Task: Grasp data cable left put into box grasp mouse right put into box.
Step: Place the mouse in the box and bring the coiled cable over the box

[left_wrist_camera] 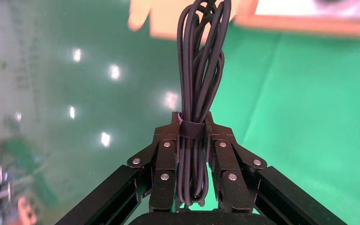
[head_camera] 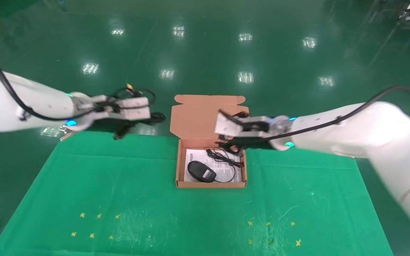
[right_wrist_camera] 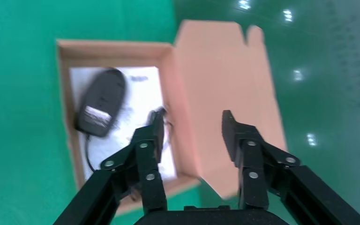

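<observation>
The open box [head_camera: 178, 160] lies on the green cloth, its flap lid [head_camera: 194, 117] folded back. The black mouse [head_camera: 200, 171] lies inside on a white sheet, its thin cord [head_camera: 228, 160] coiled beside it. It also shows in the right wrist view [right_wrist_camera: 101, 96]. My right gripper [head_camera: 228, 143] hovers open and empty over the box's far right corner [right_wrist_camera: 192, 124]. My left gripper [head_camera: 144, 119] is in the air left of the lid, shut on the data cable [head_camera: 157, 116]. The banded black bundle [left_wrist_camera: 201, 61] sticks out past the fingertips of that gripper [left_wrist_camera: 193, 119].
The green cloth [head_camera: 119, 192] covers the table and bears yellow cross marks [head_camera: 94, 225] near the front on both sides. Glossy green floor [head_camera: 208, 46] lies beyond the table's far edge. The left gripper hangs just past that far edge.
</observation>
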